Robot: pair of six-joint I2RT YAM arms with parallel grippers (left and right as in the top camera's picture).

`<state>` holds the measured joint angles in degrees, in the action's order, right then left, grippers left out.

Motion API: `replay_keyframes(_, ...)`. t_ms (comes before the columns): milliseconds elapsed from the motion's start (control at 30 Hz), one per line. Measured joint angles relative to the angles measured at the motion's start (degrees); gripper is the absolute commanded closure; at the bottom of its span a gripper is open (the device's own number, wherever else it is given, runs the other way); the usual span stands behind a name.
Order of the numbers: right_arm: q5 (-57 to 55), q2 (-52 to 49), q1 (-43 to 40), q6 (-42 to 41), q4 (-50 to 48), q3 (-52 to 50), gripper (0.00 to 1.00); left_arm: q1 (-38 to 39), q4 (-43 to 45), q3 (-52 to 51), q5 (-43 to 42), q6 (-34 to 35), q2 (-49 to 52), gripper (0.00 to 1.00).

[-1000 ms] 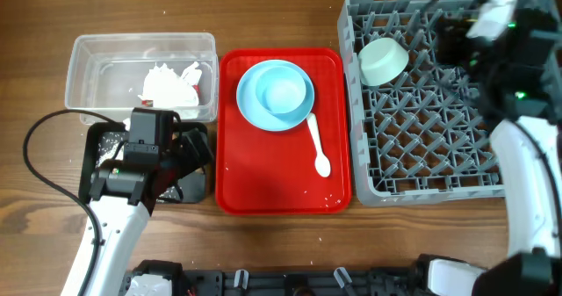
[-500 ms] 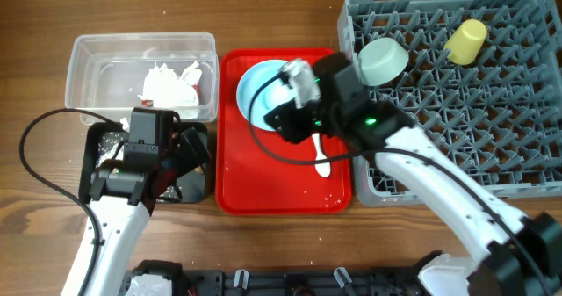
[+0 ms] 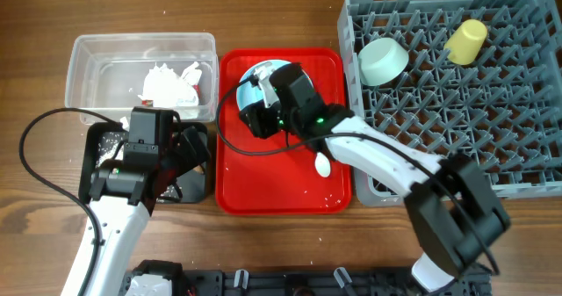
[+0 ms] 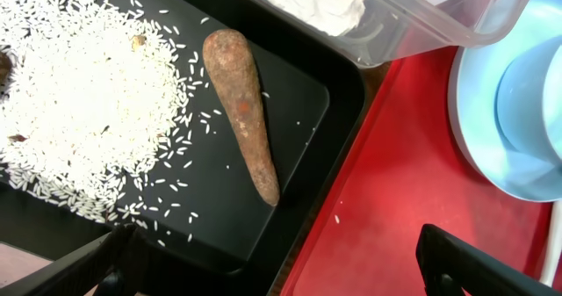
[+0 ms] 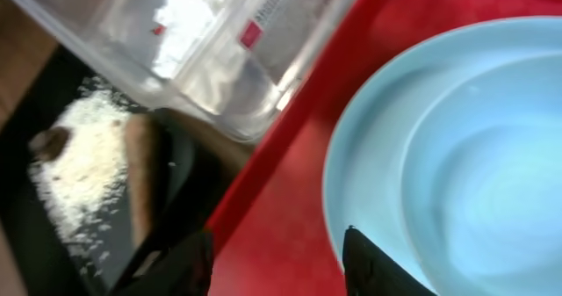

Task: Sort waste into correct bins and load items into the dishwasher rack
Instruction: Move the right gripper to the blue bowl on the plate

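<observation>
Yellow cup (image 3: 466,40) now lying in rack (image 3: 439,155), upper right. Right gripper (image 5: 277,263) back over blue bowl (image 5: 500,182), centre frame, jaws apart, empty: bowl likely next. Left gripper (image 4: 281,261) jaws wide, idle.

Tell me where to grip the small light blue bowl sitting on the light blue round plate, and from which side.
Pinch the rim of the small light blue bowl from above, the right gripper straddling its wall. It sits open side up in the light blue round plate, whose raised edge likely blocks a sideways approach.
</observation>
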<state>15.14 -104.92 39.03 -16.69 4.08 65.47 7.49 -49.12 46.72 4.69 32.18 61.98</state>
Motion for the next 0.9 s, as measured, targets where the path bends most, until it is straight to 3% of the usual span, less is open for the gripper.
replay_keyframes(300,-8.7,-1.3,0.0,0.0,-4.2,-0.3,0.48,0.0,0.3,0.0,0.0,0.0,0.0,0.00)
replay_keyframes(733,-11.3,-7.8,0.0,0.3,-6.0,-0.3,0.44,0.0,0.3,0.0,0.0,0.0,0.0,0.00)
replay_keyframes(833,-11.4,-8.9,0.0,0.5,-6.1,-0.3,0.50,0.0,0.3,0.0,0.0,0.0,0.0,0.00)
replay_keyframes(900,-11.6,-8.9,0.0,0.6,-6.6,-0.3,0.62,0.0,0.3,0.0,0.0,0.0,0.0,0.00)
